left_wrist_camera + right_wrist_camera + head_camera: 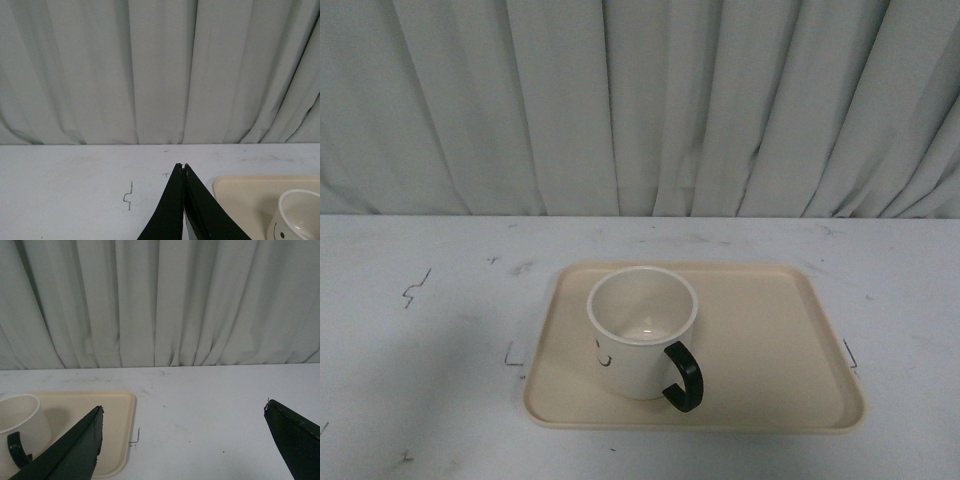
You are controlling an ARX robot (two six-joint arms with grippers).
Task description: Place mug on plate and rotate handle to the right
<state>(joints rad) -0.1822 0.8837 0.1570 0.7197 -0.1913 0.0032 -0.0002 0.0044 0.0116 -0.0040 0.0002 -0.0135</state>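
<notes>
The cream-white mug (640, 340) stands upright on the beige plate (770, 340), left of the plate's middle. Its black handle (684, 377) points to the front right. Part of a black drawn face shows on its left side. Neither arm is in the front view. In the left wrist view my left gripper (184, 166) is shut and empty, over the table beside the plate (250, 192) and the mug (297, 217). In the right wrist view my right gripper (183, 410) is open and empty, beside the plate (117, 415); the mug (22, 422) and handle (16, 449) show at the edge.
A white table (420, 330) with small black corner marks carries the plate. A grey-white pleated curtain (640, 100) hangs behind the table's far edge.
</notes>
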